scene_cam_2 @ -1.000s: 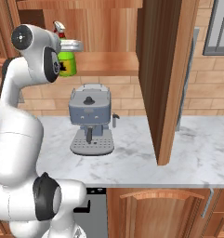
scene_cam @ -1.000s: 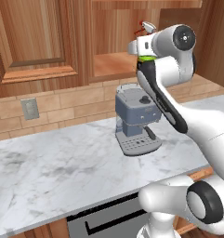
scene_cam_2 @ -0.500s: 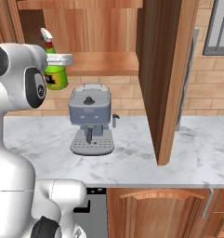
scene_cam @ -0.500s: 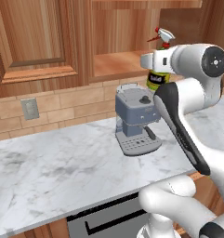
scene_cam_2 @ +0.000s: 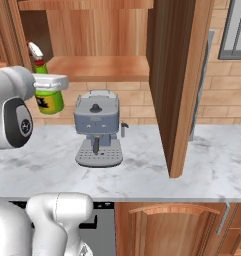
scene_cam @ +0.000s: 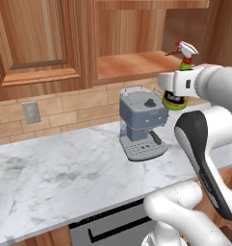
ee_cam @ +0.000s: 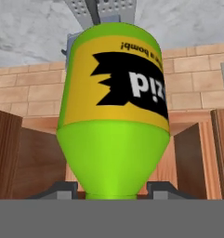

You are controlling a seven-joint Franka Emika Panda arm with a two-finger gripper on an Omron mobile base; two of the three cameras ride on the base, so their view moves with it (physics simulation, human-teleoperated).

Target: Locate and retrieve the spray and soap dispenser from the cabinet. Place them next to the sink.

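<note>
Green spray (scene_cam: 177,98) hung upright in gripper (scene_cam: 176,85), jaws pinched on bottle's upper body, out in front of cabinet (scene_cam: 136,65) shelf, above coffee machine (scene_cam: 140,124). Judged light, rigid, smooth plastic; slip-prone. Grip body, not trigger head.

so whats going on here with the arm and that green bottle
The robot arm's gripper is shut on the spray, holding the green bottle up in the air in front of the cabinet. The bottle hangs above the marble counter, beside the grey coffee machine, upright with its trigger head on top. The open shelf niche behind it looks bare where it can be seen.
</note>
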